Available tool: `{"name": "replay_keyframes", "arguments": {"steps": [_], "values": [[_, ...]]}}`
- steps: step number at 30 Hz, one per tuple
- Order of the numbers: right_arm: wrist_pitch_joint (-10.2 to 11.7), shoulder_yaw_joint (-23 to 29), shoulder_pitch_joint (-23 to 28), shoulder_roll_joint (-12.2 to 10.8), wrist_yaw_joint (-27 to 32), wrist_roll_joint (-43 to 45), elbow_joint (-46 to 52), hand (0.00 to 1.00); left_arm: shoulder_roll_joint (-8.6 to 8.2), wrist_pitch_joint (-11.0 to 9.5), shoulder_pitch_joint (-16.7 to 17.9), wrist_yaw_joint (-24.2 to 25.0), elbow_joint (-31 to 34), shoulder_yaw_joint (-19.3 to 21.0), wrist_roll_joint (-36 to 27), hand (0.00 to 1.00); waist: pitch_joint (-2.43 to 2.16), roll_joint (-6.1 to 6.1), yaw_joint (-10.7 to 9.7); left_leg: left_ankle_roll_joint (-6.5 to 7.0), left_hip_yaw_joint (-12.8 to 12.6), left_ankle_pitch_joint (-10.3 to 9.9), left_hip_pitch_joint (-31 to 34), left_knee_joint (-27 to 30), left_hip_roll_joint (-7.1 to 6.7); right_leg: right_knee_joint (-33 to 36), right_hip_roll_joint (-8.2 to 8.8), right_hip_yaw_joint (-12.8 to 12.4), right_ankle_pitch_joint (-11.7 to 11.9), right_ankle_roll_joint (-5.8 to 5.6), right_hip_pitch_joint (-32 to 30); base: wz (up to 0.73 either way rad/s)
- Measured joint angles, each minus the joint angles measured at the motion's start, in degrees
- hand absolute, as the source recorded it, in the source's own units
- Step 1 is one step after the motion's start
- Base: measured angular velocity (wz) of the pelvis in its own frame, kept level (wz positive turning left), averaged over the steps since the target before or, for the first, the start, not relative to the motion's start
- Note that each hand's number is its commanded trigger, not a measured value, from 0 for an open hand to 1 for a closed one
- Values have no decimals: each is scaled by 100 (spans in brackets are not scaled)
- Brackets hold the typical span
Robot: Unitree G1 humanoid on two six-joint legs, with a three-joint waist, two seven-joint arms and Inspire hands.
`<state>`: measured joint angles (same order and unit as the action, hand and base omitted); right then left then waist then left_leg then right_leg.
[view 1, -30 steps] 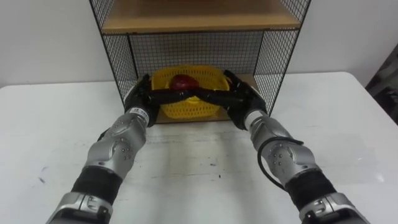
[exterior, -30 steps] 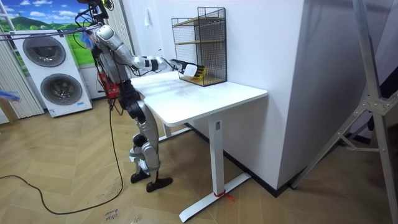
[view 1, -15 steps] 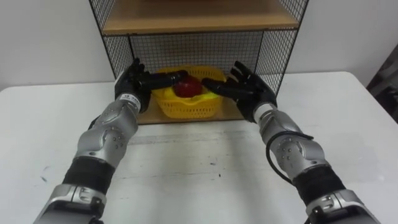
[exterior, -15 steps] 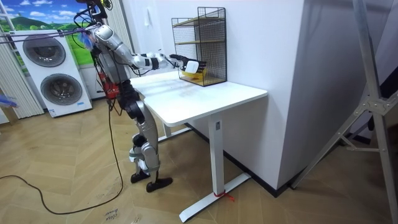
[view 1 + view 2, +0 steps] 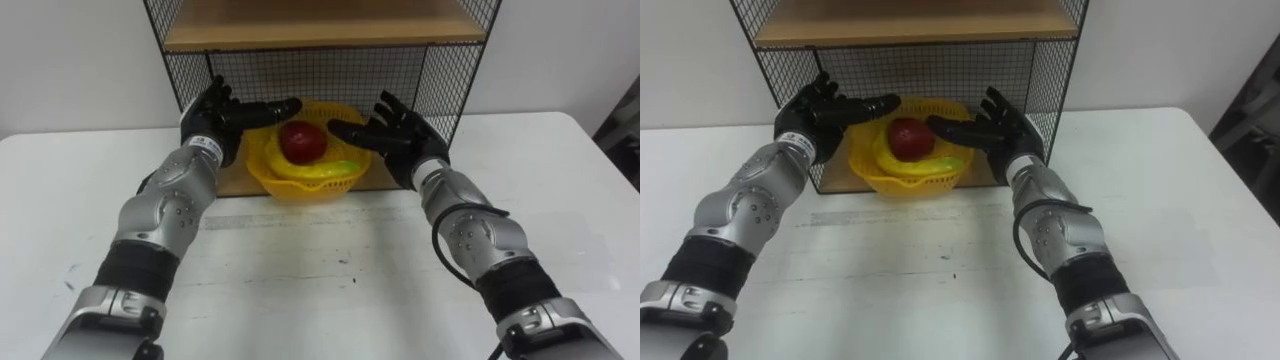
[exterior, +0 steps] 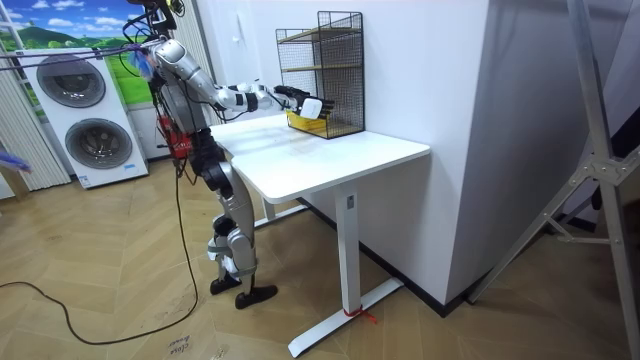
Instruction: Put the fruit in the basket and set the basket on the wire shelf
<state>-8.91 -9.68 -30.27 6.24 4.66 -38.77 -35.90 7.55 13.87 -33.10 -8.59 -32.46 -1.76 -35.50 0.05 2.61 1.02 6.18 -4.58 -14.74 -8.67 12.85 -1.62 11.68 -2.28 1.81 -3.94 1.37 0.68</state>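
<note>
Bright, even indoor light from above. White worktop (image 5: 320,270) strongly lit; faint soft shadows in front of wire shelf (image 5: 440,85). Lower bay shaded under wooden board (image 5: 320,28); yellow basket (image 5: 300,182) inside reads clearly. Soft sheen on metal forearms. Black left hand (image 5: 215,115) and right hand (image 5: 402,132) dark, little surface detail. Room view evenly lit, soft shadow on floor (image 6: 300,300) beneath worktop.

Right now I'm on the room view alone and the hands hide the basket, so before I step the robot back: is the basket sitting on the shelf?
Observer: Yes, the yellow basket rests on the lowest level of the wire shelf.
Operator: Fruit inside?
Observer: A red apple lies on a banana in it.
Operator: Hands gripping it?
Observer: No. The left hand and right hand are open at either side, fingers straight, holding nothing.
</note>
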Motion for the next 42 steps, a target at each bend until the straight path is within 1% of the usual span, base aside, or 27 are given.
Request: {"name": "replay_keyframes", "arguments": {"steps": [2, 5, 10, 15, 17, 22, 25, 27, 28, 30, 32, 34, 36, 38, 40, 41, 42], "values": [[0, 36, -2, 12, -38, 7, 1, 0, 1, 1, 0, 36, 46, 0, -22, 0, 1, -6, 18, 0, -2, 0, 8, -5, 0, 1, -1, -12, 0, 0, -12, 0], [2, 206, -46, 17, -64, 9, 12, 0, 2, -3, -1, 46, 335, 67, -43, 0, 3, -24, 33, 1, -1, 1, 44, -7, 0, 0, -1, -11, 0, 0, -48, 0], [5, 225, -60, 88, -62, 17, 224, 0, 4, -11, -12, 62, 552, 137, -28, 0, 3, -26, 37, 1, -1, 1, 40, -16, 4, -9, -5, -7, 0, 0, -43, 0], [5, 366, -59, 87, -59, 38, 629, 0, 2, -12, -12, 36, 800, 166, 34, 0, 4, -30, 40, 0, -3, 2, 20, -22, 4, -11, -5, -4, 0, 0, -25, 0], [5, 432, -53, 89, -43, 64, 738, 0, 1, -12, -11, 28, 836, 166, 144, 0, 5, -31, 60, 0, -22, 2, 0, -23, 4, -11, -8, -3, 0, 0, -14, -2], [9, 629, -47, 104, 20, 353, 1082, 0, 28, -13, -10, 28, 861, 175, 148, 0, 3, -42, 69, 0, -44, 2, 8, -22, 5, 2, -7, -9, -1, 0, -37, -1], [32, 665, 55, 192, 20, 445, 1413, 0, 43, -17, 13, 26, 1004, 183, 164, 0, -1, -67, 95, -2, -65, 3, 8, -23, 7, 13, -11, -21, -1, 0, -56, -3], [32, 661, 189, 229, 7, 505, 1722, 0, 128, -11, 196, 35, 1384, 203, 275, 0, -8, -101, 105, -3, -101, 4, 12, -29, 17, 10, -28, -59, 1, 2, -72, -10], [29, 662, 255, 235, 12, 566, 1802, 0, 127, -9, 283, 32, 1507, 211, 380, 0, -9, -116, 96, -4, -101, 4, 15, -33, 17, 8, -30, -66, 1, 2, -77, -5], [23, 671, 610, 234, -5, 985, 2221, 0, 120, -10, 689, 48, 2127, 210, 693, 0, -20, -199, 75, -5, -101, 4, 56, -46, 25, 6, -38, -74, 1, 3, -119, 0], [16, 679, 707, 236, 6, 1163, 2419, 0, 115, -9, 905, 49, 2415, 206, 824, 0, -23, -210, 47, -6, -106, 4, 60, -47, 26, 0, -39, -72, 1, 3, -124, -2], [4, 698, 821, 263, 12, 1219, 2550, 0, 116, -10, 1013, 87, 2537, 205, 873, 0, -32, -226, 30, -6, -121, 4, 31, -47, 31, -11, -44, -63, 1, 3, -96, -2], [7, 754, 1143, 266, 18, 1210, 2845, 0, 122, -13, 1253, 95, 2727, 222, 868, 0, -36, -235, 31, -7, -145, 3, -81, -95, 44, -90, -60, -74, 3, 6, 27, -2], [7, 859, 1340, 270, 7, 1217, 3039, 0, 110, -21, 1459, 115, 2953, 232, 907, 0, -35, -235, 13, -8, -158, 3, -101, -125, 48, -113, -62, -70, 5, 8, 44, -2], [8, 865, 1490, 290, -49, 1199, 3192, 0, 108, -61, 1677, 169, 3160, 231, 914, 0, -36, -234, 13, -8, -156, 3, -105, -136, 49, -112, -63, -73, 5, 9, 47, 2], [10, 866, 1613, 310, -83, 1180, 3324, 0, 110, -121, 1876, 210, 3351, 227, 914, 0, -36, -234, 2, -8, -146, 3, -102, -136, 51, -112, -63, -71, 5, 9, 51, 5], [29, 870, 1752, 333, -133, 1206, 3444, 0, 111, -227, 2082, 238, 3474, 237, 922, 0, -36, -227, -2, -9, -142, 2, -101, -136, 53, -112, -64, -70, 5, 9, 54, 5]]}}
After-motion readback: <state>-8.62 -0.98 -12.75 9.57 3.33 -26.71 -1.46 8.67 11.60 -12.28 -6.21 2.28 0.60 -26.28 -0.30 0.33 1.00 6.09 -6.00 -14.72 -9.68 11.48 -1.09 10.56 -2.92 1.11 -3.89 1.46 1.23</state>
